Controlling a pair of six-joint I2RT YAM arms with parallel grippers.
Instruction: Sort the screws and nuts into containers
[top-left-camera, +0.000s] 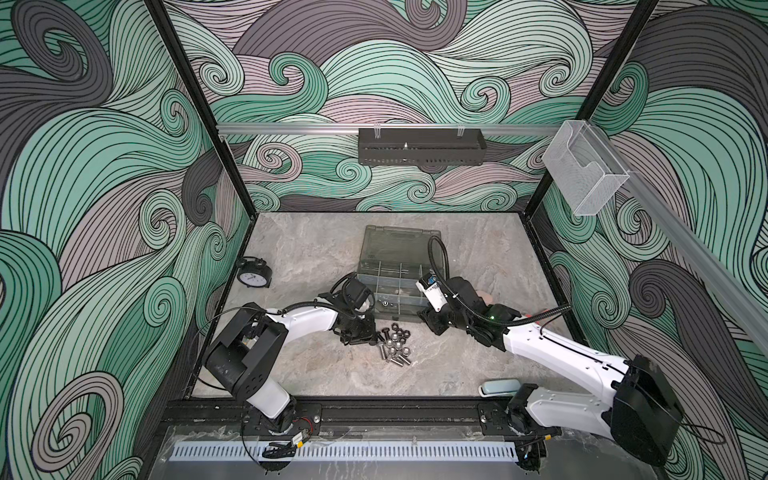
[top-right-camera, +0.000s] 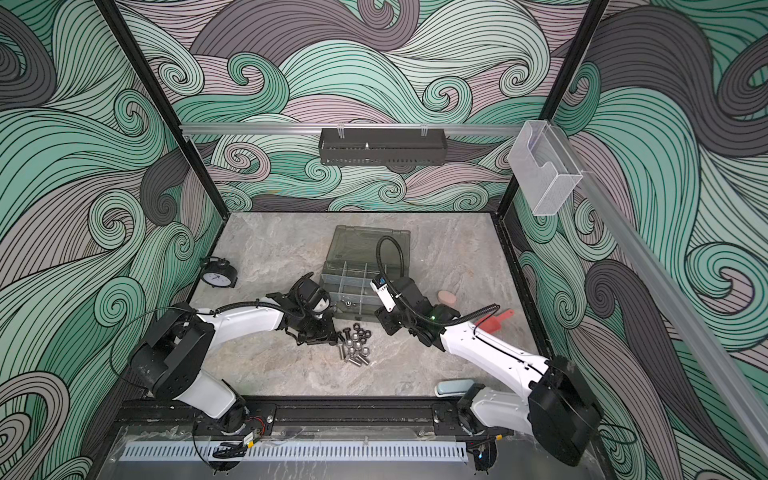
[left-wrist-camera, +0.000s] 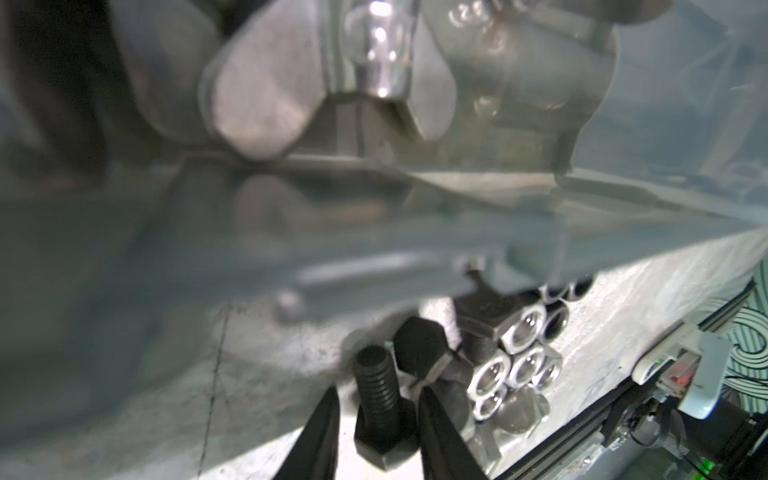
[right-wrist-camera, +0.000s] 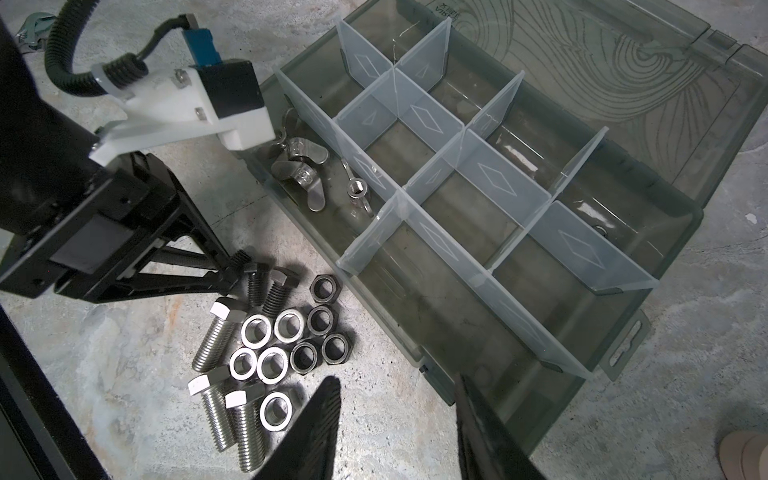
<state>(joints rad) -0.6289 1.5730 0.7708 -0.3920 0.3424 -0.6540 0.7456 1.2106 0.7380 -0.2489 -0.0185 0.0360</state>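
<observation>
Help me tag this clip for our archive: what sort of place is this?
Most likely a robot test cell, not a workshop: a left arm and right arm mounted on a front rail, printed swirl walls on a black frame, and staged props like an alarm clock on the marbled tabletop.

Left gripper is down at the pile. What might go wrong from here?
The left gripper straddles a black screw crowded by a second black screw; closing may catch both or scatter the nuts. Wing nuts already sit in one compartment; dropping the screw there would mix types.
</observation>
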